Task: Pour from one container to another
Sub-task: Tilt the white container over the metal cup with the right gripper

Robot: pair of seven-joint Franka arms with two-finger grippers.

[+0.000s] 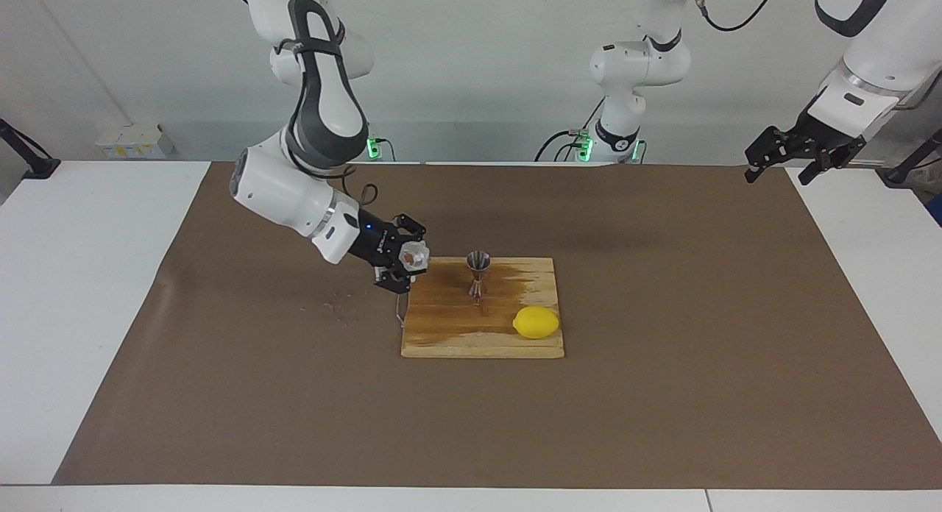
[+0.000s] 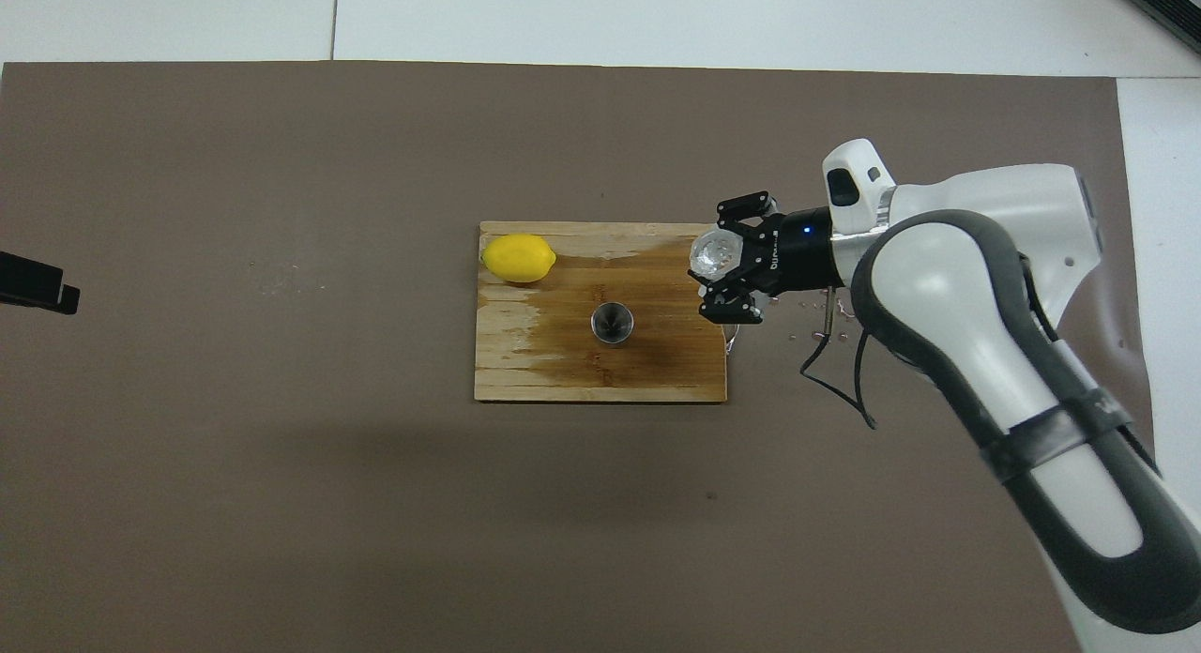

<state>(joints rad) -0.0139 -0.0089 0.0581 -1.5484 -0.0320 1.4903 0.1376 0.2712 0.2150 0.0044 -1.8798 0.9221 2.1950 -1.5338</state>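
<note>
A small whitish crinkled cup (image 1: 416, 257) (image 2: 709, 255) hangs in the air, upright, with my right gripper (image 1: 407, 262) (image 2: 724, 261) shut on it. It is over the edge of the wooden cutting board (image 1: 441, 332) (image 2: 525, 376) at the right arm's end. The shiny metal jigger (image 1: 478, 273) (image 2: 612, 323) stands upright mid-board on a dark wet patch, a short way from the cup. My left gripper (image 1: 789, 163) waits open and raised over the brown mat's corner at the left arm's end; only its tip (image 2: 38, 287) shows in the overhead view.
A yellow lemon (image 1: 536, 322) (image 2: 518, 258) lies on the board's corner, farther from the robots than the jigger. Water droplets (image 1: 335, 304) (image 2: 814, 323) dot the brown mat beside the board's metal handle (image 1: 399, 317), toward the right arm's end.
</note>
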